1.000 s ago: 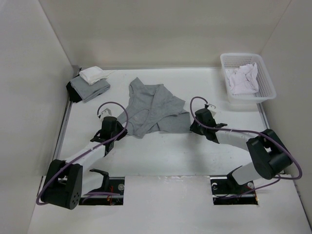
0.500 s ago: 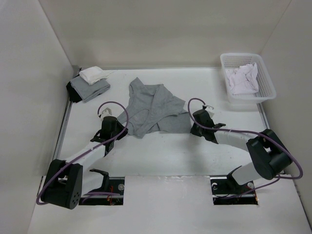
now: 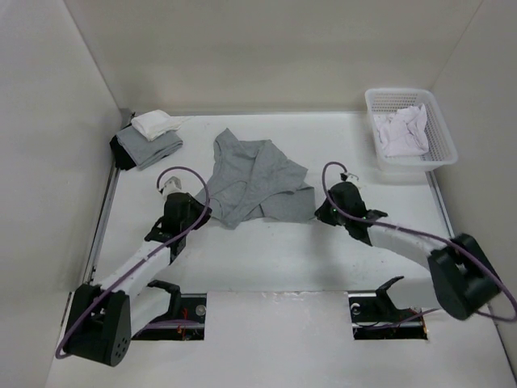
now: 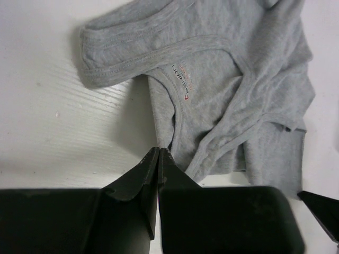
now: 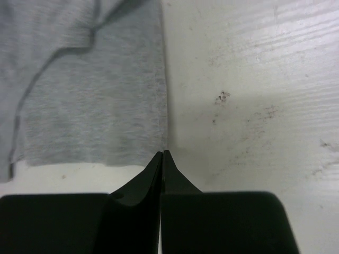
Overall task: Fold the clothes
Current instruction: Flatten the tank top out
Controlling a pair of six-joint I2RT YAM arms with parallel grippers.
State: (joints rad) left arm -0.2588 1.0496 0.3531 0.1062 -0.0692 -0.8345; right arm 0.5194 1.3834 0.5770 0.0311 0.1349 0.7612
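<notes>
At the far left corner of the table [image 3: 266,259]: one pile of folded pieces [image 3: 149,145], grey with a white piece on top, against the wall.

Left arm [image 3: 145,259]: stretched low from its base, angled forward and to the right, purple cable looped over the wrist. Left gripper [image 4: 159,153]: clenched, fingers pressed flat together, tips at the edge of an armhole on the top's near left side. Whether cloth is caught between them cannot be told.

Grey top [image 3: 254,178]: lying crumpled mid-table between the two grippers, partly doubled over itself, a strap and neckline with a small printed label showing in the left wrist view.

Right gripper [image 5: 162,154]: clenched, tips meeting at the near right corner of the top's hem. A catch on the cloth cannot be told.

Right arm [image 3: 396,236]: reaching low from the right, forward and to the left, elbow out by the right wall.

Far right: one white plastic basket [image 3: 412,168] holding a rumpled white garment [image 3: 401,131].
</notes>
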